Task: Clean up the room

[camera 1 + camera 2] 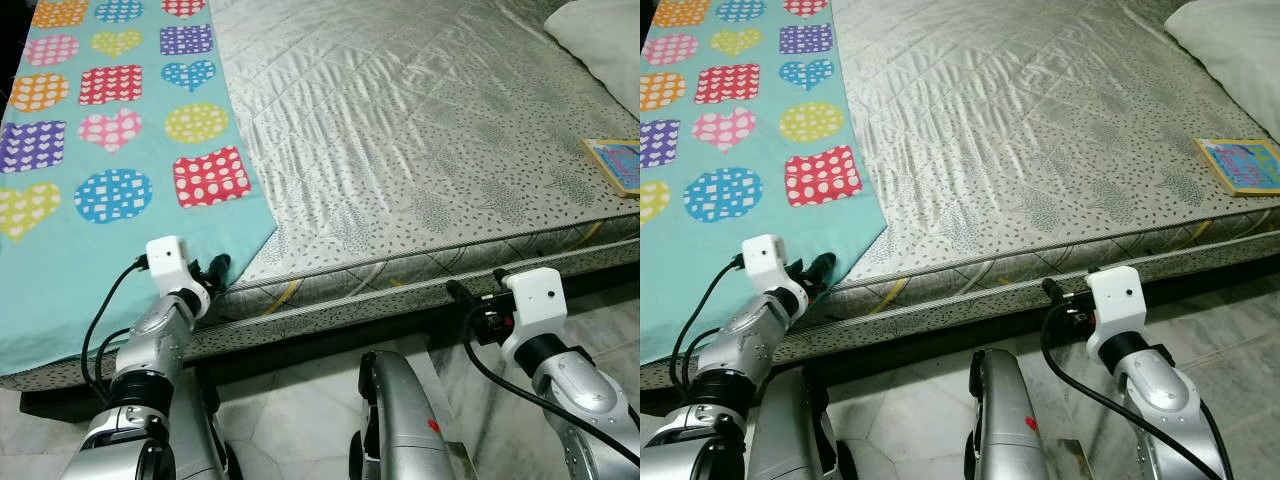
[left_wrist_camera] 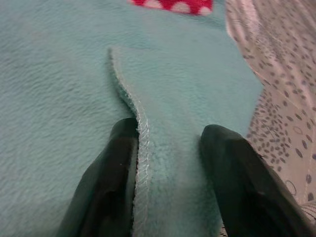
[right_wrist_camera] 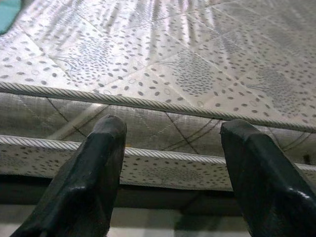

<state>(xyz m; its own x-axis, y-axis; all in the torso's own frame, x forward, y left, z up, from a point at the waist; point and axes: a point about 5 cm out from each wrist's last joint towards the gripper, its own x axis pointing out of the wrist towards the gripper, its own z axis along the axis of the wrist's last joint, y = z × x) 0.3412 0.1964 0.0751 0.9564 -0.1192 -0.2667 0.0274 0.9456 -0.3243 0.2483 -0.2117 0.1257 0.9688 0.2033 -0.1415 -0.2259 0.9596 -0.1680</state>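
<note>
Left claw [image 2: 168, 163] sits at the mattress's near edge with its two black fingers [image 2: 106, 187] spread apart, straddling a raised fold of the turquoise blanket [image 1: 90, 180]; the stitched hem of that fold runs up between them, close against one finger, and nothing is pinched. From the head view the left arm [image 1: 150, 350] rises from below the mattress edge, bent at the elbow, its white wrist block level with the blanket's near corner and the fingers pointing toward the mattress [image 1: 420, 150].

That blanket, printed with dotted hearts, squares and circles in many colours, lies flat along the left part of the mattress. Its long axis runs from the near edge away toward the far end, and its near right corner comes to a point just beside the left claw; the near part hangs over the mattress side.

Right claw [image 3: 173, 163] is likewise open, its fingers wide apart and holding nothing, aimed at the piped side seam of the mattress, just short of it. The right arm [image 1: 570, 380] is bent up from the tiled floor [image 1: 300, 420].

A colourful flat book [image 1: 618, 163] lies near the mattress's right edge, well apart from the blanket, and a white pillow [image 1: 600, 35] rests at the far right corner.
</note>
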